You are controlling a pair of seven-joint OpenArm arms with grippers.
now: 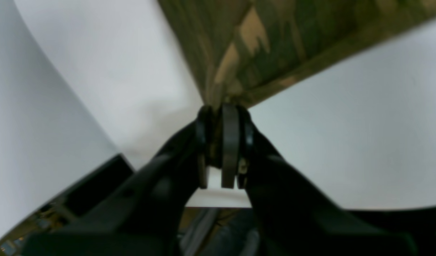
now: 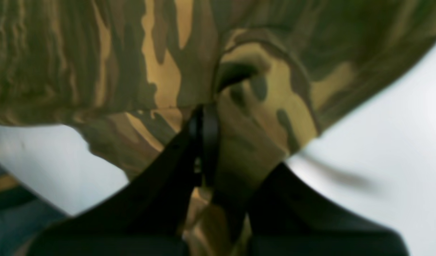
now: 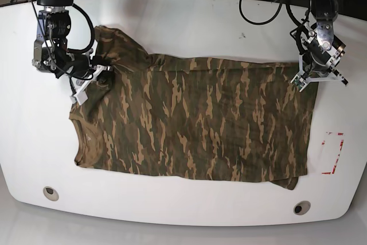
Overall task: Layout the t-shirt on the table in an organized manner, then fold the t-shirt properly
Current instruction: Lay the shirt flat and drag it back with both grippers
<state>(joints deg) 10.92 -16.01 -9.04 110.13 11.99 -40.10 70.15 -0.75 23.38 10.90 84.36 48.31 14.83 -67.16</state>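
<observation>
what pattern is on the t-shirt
Camouflage on the t-shirt: dark green, brown and tan streaks, seen best in the base view.

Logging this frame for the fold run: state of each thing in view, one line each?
t-shirt: held up off the table by its far edge, far edge folded over, pinched at two spots along that edge.
left gripper: shut on the t-shirt's far hem corner.
right gripper: shut on the t-shirt at the sleeve, cloth bunched around it.
table: t-shirt held up over it; red-marked rectangle uncovered.
</observation>
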